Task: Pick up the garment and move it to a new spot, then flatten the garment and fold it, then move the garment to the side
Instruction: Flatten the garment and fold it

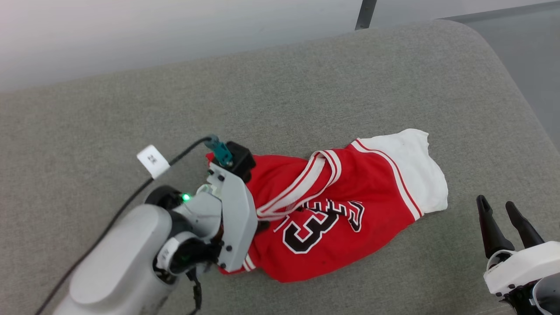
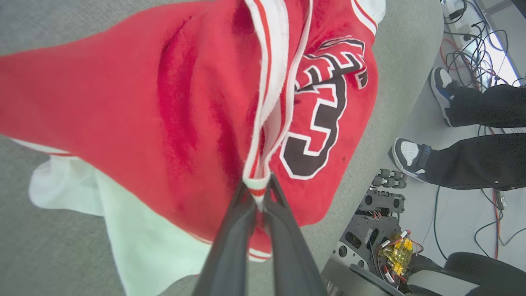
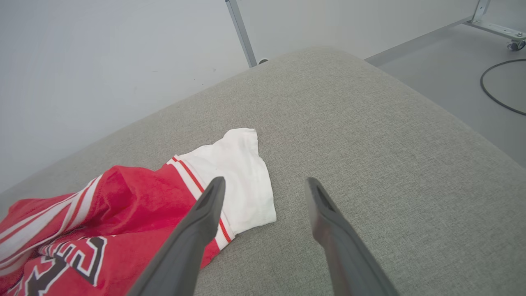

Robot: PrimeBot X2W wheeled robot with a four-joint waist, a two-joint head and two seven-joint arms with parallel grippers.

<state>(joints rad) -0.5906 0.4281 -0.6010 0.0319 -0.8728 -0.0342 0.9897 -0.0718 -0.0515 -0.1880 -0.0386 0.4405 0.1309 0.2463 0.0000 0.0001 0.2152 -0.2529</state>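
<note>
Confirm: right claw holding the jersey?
No, the right claw is open, nothing between its fingers; the jersey lies on the cushion.

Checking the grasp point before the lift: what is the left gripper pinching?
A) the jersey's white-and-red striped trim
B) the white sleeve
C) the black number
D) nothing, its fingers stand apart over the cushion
A: in the left wrist view the left gripper is shut on the striped trim of the red jersey.

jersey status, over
Left gripper shut on jersey striped trim. Right gripper open, off the cloth. Jersey bunched on cushion. Person's shoes on floor beside cushion.
</note>
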